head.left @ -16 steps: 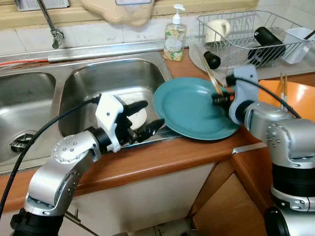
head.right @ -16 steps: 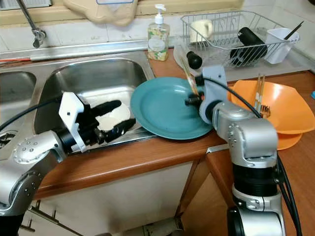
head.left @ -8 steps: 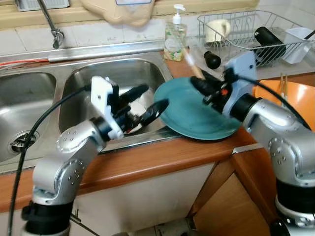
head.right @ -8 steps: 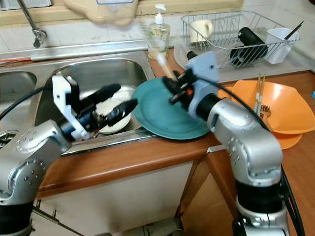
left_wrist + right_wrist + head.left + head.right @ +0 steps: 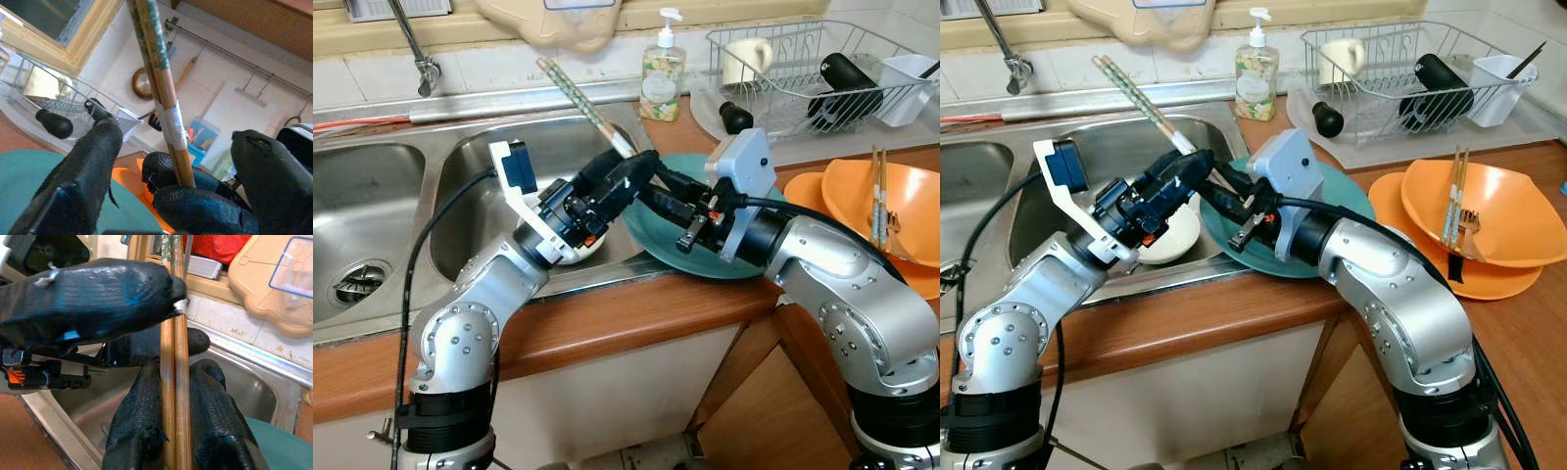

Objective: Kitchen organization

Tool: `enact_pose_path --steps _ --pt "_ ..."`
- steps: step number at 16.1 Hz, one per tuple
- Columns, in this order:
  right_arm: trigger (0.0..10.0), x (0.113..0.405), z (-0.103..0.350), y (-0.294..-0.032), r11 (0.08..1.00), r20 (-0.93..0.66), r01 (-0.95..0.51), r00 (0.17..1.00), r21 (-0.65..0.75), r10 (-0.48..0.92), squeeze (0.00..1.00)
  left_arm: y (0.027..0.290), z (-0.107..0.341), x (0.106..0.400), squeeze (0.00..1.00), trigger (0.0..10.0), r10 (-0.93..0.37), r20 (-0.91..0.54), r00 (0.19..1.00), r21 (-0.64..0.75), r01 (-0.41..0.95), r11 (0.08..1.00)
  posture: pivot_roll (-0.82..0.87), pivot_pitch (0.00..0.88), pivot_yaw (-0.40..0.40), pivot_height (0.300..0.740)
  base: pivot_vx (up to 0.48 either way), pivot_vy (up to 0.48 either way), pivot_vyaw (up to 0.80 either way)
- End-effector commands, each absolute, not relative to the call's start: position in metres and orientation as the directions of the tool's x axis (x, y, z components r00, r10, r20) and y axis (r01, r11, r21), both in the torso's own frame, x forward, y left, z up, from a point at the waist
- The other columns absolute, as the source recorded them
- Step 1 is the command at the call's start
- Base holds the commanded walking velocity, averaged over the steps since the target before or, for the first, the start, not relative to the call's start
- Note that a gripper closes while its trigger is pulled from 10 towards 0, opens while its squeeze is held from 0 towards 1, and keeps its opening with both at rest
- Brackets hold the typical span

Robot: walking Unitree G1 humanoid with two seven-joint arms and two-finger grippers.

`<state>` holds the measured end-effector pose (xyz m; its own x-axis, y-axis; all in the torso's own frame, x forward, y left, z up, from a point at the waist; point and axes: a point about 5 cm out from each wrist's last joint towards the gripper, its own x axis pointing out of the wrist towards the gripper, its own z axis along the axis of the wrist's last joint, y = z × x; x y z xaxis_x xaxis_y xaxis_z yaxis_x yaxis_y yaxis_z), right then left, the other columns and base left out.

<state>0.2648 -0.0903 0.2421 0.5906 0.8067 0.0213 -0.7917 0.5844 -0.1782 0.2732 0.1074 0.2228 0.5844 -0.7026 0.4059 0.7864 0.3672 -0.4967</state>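
Note:
A pair of bamboo chopsticks slants up over the right sink basin. My right gripper reaches in from the right across the teal plate and is shut on the chopsticks' lower end. My left gripper comes up from the left and meets it at the same spot. Its two fingers stand open on either side of the chopsticks, not touching them. The plate lies on the wooden counter with its rim over the sink's edge.
A white bowl sits in the right basin under my left wrist. Stacked orange bowls holding chopsticks and a fork are at the right. Behind stand a wire dish rack, a soap bottle and the tap.
My right gripper swung the chopsticks left from the plate's right rim to over the sink's edge. My left gripper rose from the basin and now straddles them.

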Motion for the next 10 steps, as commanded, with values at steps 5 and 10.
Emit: enact_pose_path --steps 5,10 --pt "0.0 0.2597 0.2425 -0.0874 0.555 0.035 -0.808 0.56 -0.197 0.828 0.0 0.112 0.2267 0.2767 0.0 0.0 -0.679 0.425 0.599 -0.533 0.771 0.347 -0.06 0.0 0.068 0.74 0.0 0.0 0.0" --pt "0.0 0.2594 0.2402 -0.0871 0.552 0.021 -0.807 0.56 -0.21 0.828 0.0 0.116 0.227 0.2837 0.0 0.0 -0.636 0.424 0.645 -0.574 0.735 0.362 -0.06 0.0 0.073 0.74 0.0 0.0 0.0"
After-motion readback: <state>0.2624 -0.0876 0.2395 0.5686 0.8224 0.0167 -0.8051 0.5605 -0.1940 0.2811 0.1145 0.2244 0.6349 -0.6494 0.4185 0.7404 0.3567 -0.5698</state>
